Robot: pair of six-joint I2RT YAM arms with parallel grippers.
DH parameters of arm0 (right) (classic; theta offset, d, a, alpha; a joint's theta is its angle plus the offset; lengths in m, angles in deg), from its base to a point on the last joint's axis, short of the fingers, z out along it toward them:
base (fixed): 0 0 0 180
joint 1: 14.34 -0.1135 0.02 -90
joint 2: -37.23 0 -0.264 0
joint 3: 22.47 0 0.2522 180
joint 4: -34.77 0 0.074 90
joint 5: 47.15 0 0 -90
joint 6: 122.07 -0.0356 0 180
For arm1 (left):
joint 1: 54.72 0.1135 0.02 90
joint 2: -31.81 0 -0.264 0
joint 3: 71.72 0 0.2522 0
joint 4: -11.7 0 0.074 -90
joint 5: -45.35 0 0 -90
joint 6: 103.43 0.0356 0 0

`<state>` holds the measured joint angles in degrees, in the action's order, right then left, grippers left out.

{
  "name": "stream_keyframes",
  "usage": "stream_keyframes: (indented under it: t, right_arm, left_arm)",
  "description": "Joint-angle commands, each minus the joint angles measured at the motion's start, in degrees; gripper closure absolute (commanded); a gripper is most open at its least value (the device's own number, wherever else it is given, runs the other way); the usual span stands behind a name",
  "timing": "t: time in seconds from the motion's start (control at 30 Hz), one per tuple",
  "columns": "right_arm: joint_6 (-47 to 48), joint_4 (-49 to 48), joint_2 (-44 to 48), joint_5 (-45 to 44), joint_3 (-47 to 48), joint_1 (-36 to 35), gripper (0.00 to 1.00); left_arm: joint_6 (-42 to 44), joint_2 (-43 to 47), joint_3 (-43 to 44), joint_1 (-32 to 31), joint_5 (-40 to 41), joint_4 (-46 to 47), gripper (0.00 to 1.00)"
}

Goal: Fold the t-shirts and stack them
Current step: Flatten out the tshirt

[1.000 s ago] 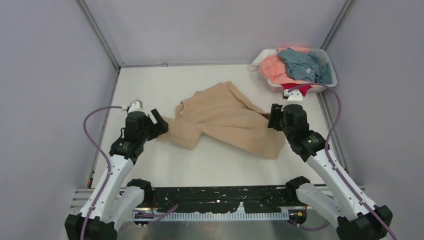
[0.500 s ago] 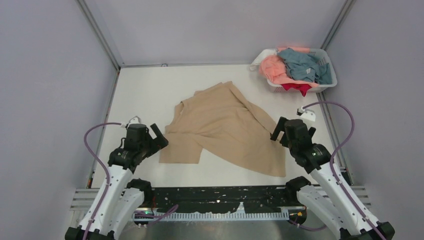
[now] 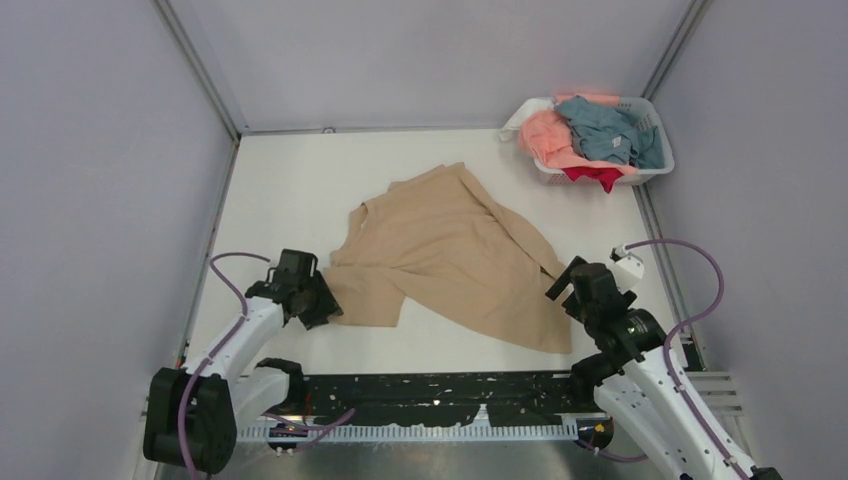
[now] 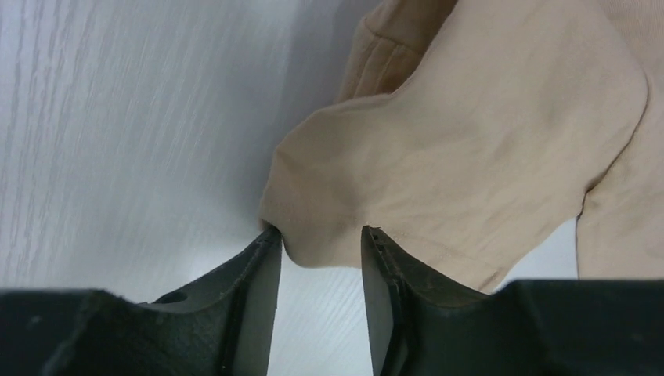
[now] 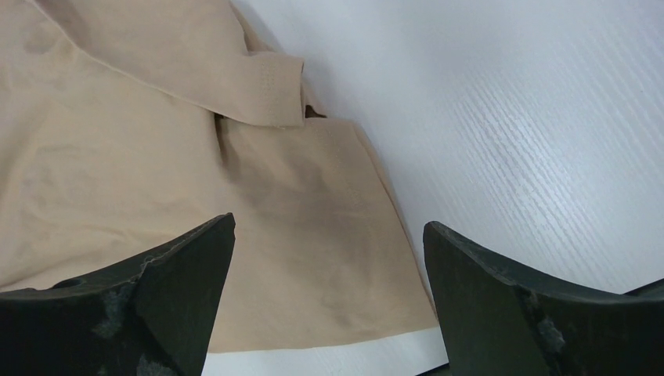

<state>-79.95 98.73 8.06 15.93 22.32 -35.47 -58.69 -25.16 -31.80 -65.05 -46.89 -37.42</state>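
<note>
Closing on the near-left corner of the tan t-shirt (image 3: 450, 250), the left pincer (image 4: 317, 235) sits at 7 o'clock on the desk (image 3: 300, 180), with fabric bunched between its tips. At 5 o'clock the right pincer (image 5: 329, 222) hovers spread wide above the shirt's near-right hem corner. That single tan shirt lies rumpled mid-desk, its long axis slanting from 10 o'clock to 4 o'clock. Far off at 1 o'clock, one white basket (image 3: 655, 165) holds at least four more: one white t-shirt over the left rim, one salmon-pink t-shirt (image 3: 545, 135), one grey-blue t-shirt (image 3: 605, 130) and one red t-shirt (image 3: 590, 178) at the near rim.
</note>
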Motion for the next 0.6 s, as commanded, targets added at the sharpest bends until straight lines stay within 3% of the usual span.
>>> stream_keyframes:
  t: [0.0,0.1,0.13,0.17,0.33,0.57]
  right_arm:
    - [-1.7,-4.9,-4.4,4.1,-2.5,0.3,0.05]
    - [-0.8,-7.2,-9.5,7.7,-3.9,0.3,0.05]
    - [-0.9,-6.7,-11.3,7.7,-4.1,0.3,0.05]
    - [-1.2,-6.2,-11.9,6.7,-4.1,0.3,0.05]
    - [-6.3,1.0,-11.0,5.7,-2.8,0.3,0.05]
    - [-14.7,7.5,-7.7,2.2,-1.3,0.3,0.05]
  left_arm:
    - [0.8,-4.5,-0.4,-0.3,-4.4,7.4,0.62]
    - [1.8,-7.1,-0.3,-0.5,-4.2,9.4,0.73]
    - [1.8,-8.2,-0.2,-0.5,-3.8,9.9,0.95]
    - [1.8,-8.8,0.0,-0.5,-3.6,10.5,1.00]
    - [1.9,-9.0,-1.2,-0.5,-3.5,15.1,1.00]
    - [2.0,-7.0,-0.5,-0.5,-3.0,14.1,1.00]
